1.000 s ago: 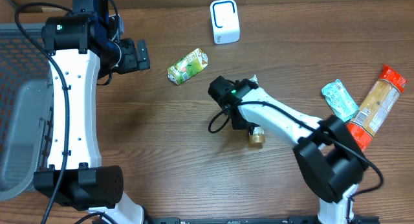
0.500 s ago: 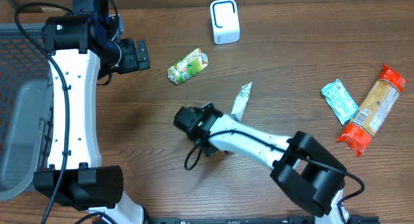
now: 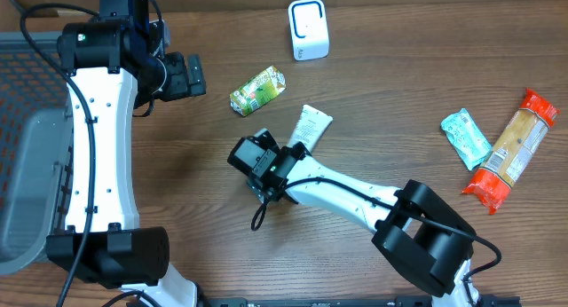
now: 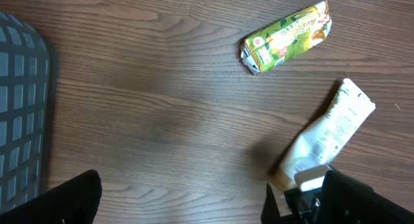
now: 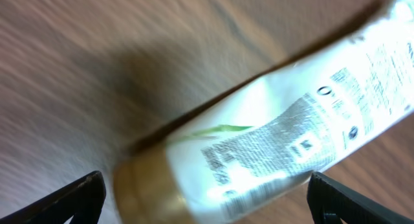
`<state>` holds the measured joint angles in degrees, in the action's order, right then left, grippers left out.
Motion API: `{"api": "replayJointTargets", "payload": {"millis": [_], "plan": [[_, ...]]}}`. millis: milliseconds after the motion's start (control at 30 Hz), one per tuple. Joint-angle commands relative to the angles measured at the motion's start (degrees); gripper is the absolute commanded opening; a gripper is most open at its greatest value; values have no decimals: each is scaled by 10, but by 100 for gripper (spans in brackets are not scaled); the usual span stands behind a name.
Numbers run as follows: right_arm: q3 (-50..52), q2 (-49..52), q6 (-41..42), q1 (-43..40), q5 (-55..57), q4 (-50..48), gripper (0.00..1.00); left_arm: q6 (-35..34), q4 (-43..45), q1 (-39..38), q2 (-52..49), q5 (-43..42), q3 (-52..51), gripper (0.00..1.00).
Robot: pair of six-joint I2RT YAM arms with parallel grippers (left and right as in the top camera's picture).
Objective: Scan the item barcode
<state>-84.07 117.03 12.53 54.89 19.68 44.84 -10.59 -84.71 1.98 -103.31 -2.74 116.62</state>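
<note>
Against the frame of a second ago, the right gripper (image 3: pixel 288 154) is now standing left of centre in the overhead view rather than right of centre. The white tube (image 3: pixel 311 126) is lying flat, broad face up, just below and right of the green carton (image 3: pixel 258 90); half a second ago it was showing only a thin edge. Overhead, the tube's lower end is hidden under the right gripper. The right wrist view is showing that end's gold cap (image 5: pixel 139 185), cut off by the bottom edge. That view is blurred: grey print is running across the white tube, but a barcode cannot be made out. The right gripper's fingers (image 5: pixel 83 198) are standing spread wide at the lower corners, clear of the tube. The left gripper (image 3: pixel 186 74), upper left overhead, is likewise spread and holding nothing. The white scanner (image 3: pixel 308 29) is standing at top centre, well apart from the tube.
</note>
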Motion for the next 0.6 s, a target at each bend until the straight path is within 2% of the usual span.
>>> {"api": "replayJointTargets", "payload": {"millis": [0,67,167,233,333,433,567], "plan": [[-16,0,-47,-24,-45,-24,100,-6,-1,2,-6,0,0,100],[-16,0,-29,-37,-75,-34,100,-6,-1,2,-6,0,0,100],[-28,0,52,-65,-87,-25,100,-6,-1,2,-6,0,0,100],[-46,-3,78,-92,-117,-12,100,-6,-1,2,-6,0,0,100],[-71,-16,66,-138,-172,-8,100,-6,-1,2,-6,0,0,100],[-91,-22,13,-182,-227,-22,99,-6,-1,2,-6,0,0,100],[-91,-15,-7,-227,-250,-73,87,-6,-1,2,-6,0,0,99]]}}
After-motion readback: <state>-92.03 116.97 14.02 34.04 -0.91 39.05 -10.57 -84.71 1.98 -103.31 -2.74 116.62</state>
